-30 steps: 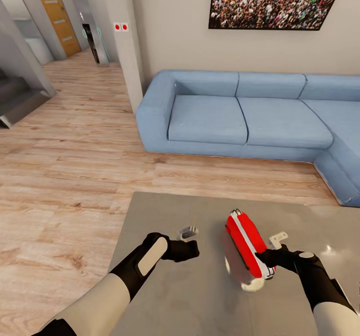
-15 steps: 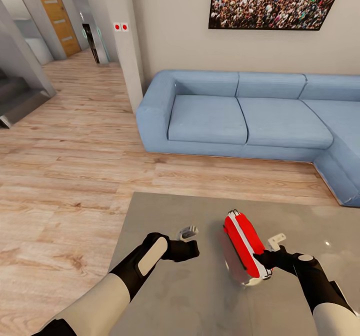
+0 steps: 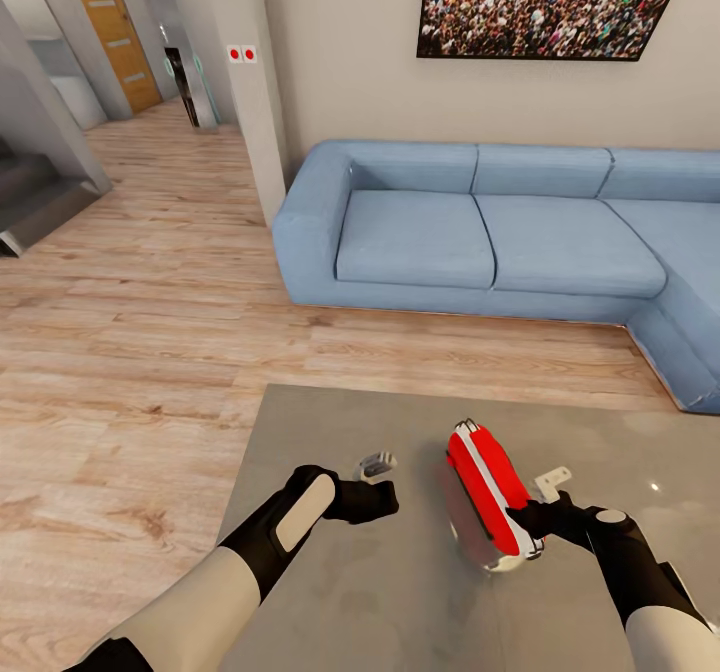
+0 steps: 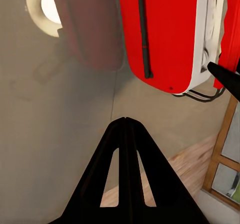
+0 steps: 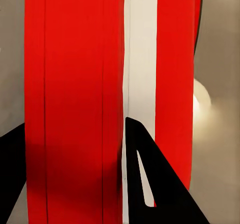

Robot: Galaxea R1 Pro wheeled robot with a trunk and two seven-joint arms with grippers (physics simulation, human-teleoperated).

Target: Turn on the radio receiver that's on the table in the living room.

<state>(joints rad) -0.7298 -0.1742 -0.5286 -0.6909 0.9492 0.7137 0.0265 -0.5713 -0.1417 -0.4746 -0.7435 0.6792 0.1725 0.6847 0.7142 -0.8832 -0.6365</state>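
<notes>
The bright-red radio receiver (image 3: 486, 490) with white trim stands on the glossy grey table (image 3: 400, 602), its long side running away from me. My right gripper (image 3: 518, 520) is at the radio's near right end. In the right wrist view, the right gripper (image 5: 75, 123) is open and its black fingers (image 5: 150, 184) straddle the radio's (image 5: 75, 59) red body. My left gripper (image 3: 392, 499) hovers left of the radio, a short gap away. The left wrist view shows the left gripper (image 4: 125, 120) shut and empty, pointing at the radio (image 4: 162, 34) and its wire handle (image 4: 200, 94).
A blue sectional sofa (image 3: 450, 232) stands beyond the table, under a framed crowd picture (image 3: 550, 2). Light wood plank floor (image 3: 130, 352) stretches left towards a hallway with a wooden door (image 3: 110, 22). A ceiling light reflects on the table top (image 4: 47, 9).
Between one second and half a second ago the radio slid slightly left with the right gripper against it. Nothing has visibly moved since, and the left arm stayed still.
</notes>
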